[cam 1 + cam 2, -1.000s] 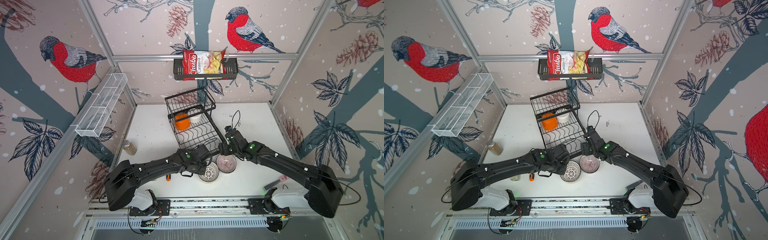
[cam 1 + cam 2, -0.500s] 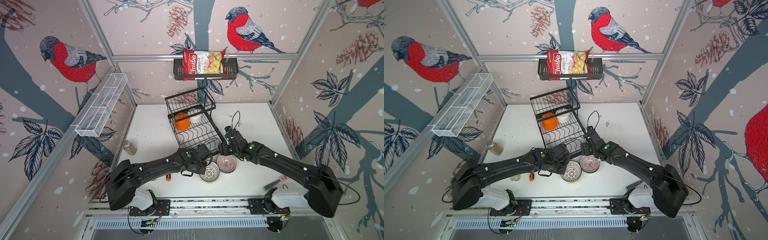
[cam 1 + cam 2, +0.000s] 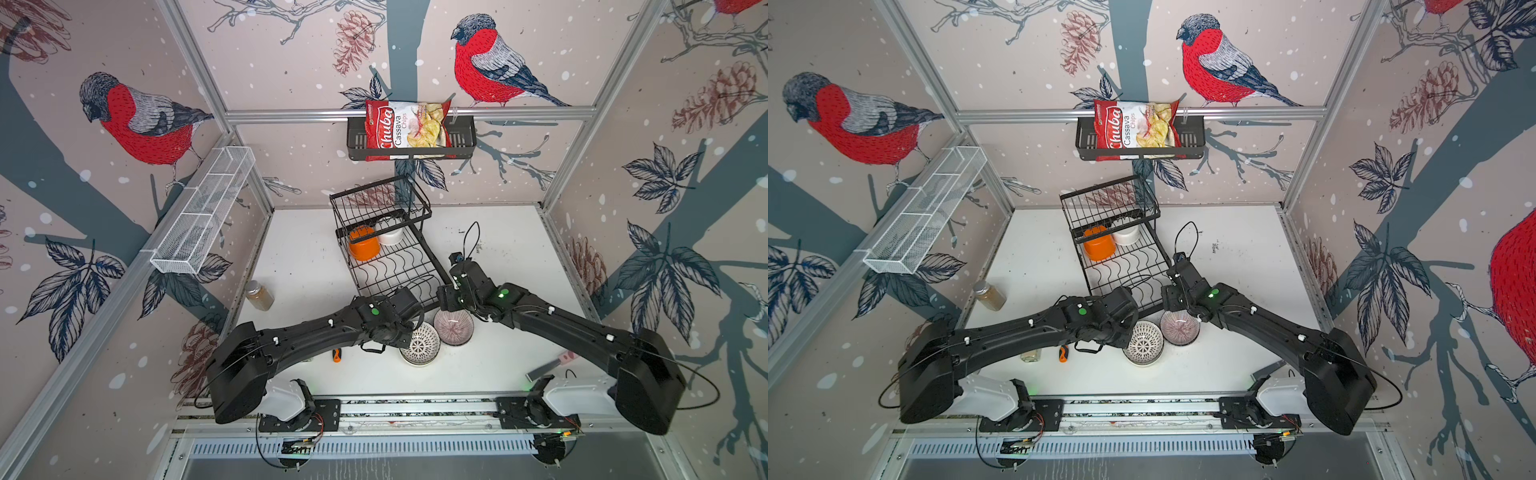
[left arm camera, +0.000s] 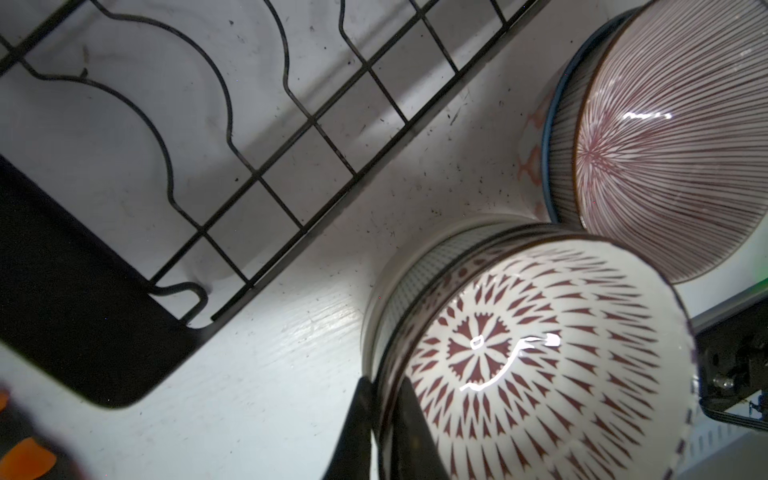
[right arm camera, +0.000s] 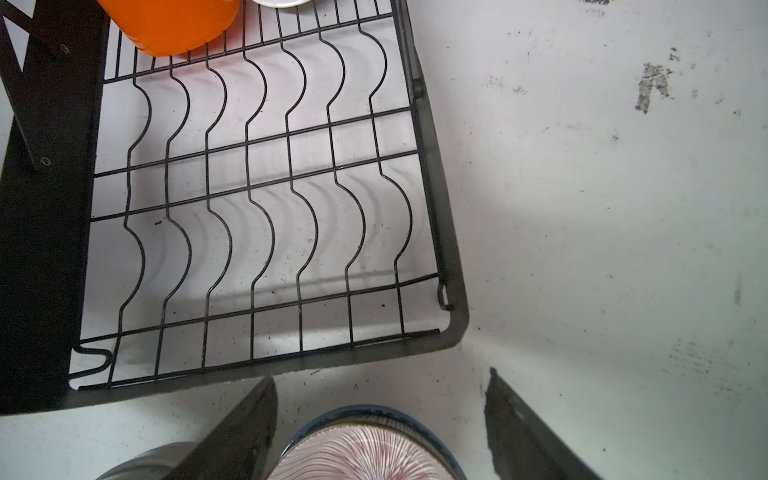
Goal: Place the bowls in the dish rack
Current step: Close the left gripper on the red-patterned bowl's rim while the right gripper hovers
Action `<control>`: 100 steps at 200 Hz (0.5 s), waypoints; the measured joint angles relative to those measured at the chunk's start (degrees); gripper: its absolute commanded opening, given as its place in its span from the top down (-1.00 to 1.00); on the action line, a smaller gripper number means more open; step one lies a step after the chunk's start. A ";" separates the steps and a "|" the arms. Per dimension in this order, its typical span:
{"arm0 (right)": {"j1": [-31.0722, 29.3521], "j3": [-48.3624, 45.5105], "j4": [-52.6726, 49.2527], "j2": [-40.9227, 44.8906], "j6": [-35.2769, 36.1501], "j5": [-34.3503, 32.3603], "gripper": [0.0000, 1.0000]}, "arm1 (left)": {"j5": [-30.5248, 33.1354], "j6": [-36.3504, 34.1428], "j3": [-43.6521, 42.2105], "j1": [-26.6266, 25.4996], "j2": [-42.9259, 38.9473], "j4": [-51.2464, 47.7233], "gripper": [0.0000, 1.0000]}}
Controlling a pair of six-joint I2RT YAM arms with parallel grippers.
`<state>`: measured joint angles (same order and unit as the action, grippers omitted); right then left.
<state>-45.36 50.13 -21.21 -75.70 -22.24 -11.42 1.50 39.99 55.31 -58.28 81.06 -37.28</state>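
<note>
The black-and-white patterned bowl (image 3: 419, 344) sits on the table (image 3: 498, 249) just outside the near edge of the dish rack (image 3: 432, 255). It touches the purple-striped bowl (image 3: 454, 328) beside it. An orange bowl (image 3: 364, 245) and a white bowl (image 3: 390, 235) already rest in the rack's lower tray. The left end effector (image 4: 384, 424) is pinched narrow on the patterned bowl's rim, one finger inside and one outside. The right end effector (image 5: 380, 376) hangs wide apart over the striped bowl, holding nothing. The pinch takes the rim at a single point, so the bowl may tilt or slip as it rises. Because it sits in nested bowls (image 4: 395, 291), the one beneath may lift with it and drop back, and the touching neighbour may get knocked. Only the left wrist view shows the pinch and the bowls underneath; in both top views the arm's wrist hides the pinch. Only the top views show the rack's upper tier.
</note>
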 measured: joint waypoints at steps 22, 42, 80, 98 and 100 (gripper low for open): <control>0.00 0.00 0.13 0.00 0.00 0.02 -0.58 | -0.04 -0.02 -0.28 -0.04 -0.76 0.00 1.00; 0.00 -0.02 0.15 0.00 0.02 0.09 -0.59 | -0.07 -0.07 -0.66 -0.04 -1.55 0.00 1.00; 0.00 -0.02 0.26 -0.04 0.04 0.70 -0.59 | -0.11 -0.90 -0.94 -0.04 -1.99 0.09 1.00; 0.00 -0.02 0.61 -0.28 0.04 0.74 -0.59 | -0.11 -0.90 -1.25 -0.04 -2.14 0.48 1.00; 0.00 -0.02 0.63 -0.31 0.04 0.79 -0.59 | -0.09 -0.90 -1.29 -0.04 -2.16 0.52 1.00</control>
<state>-45.36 50.11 -20.58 -76.01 -22.20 -10.63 1.41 39.09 54.02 -58.33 78.89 -36.75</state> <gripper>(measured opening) 0.795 0.109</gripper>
